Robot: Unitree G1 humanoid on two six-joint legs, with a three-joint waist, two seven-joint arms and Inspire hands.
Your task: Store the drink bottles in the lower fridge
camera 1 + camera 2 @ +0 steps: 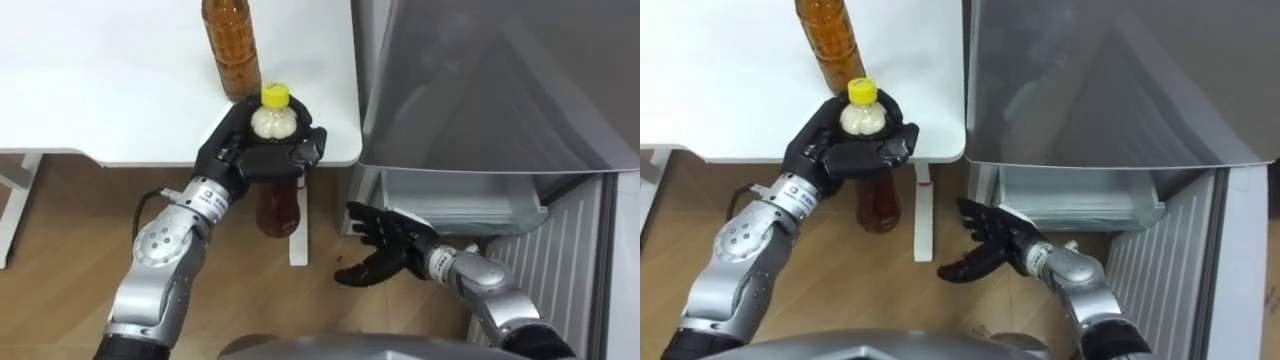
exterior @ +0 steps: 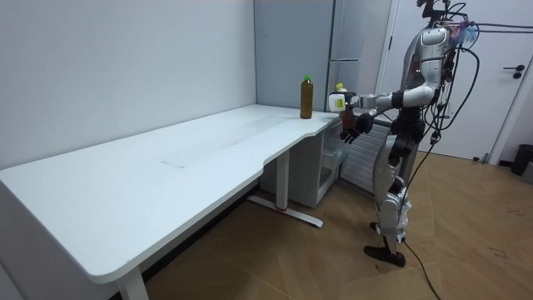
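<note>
Left hand is clenched round the upper part of a drink bottle, fingers and thumb wrapped just under its pale shoulder and yellow cap. The bottle hangs upright in that grasp, just past the near corner of the white table and above the wooden floor. The part below the fingers is full of dark amber liquid.

Just behind the hand, a second bottle stands upright on the table near its edge, filled with a lighter amber drink. In the room view it carries a green cap.

Right hand is released, fingers spread and holding nothing. It sits low and well apart from the held bottle, in front of the bottom of the grey fridge.

Under the fridge's grey front a pale, see-through drawer shows. What lies in it cannot be told. A white ribbed panel stands just right of it.

In the room view the robot stands upright at the table's far end, beside the fridge.
</note>
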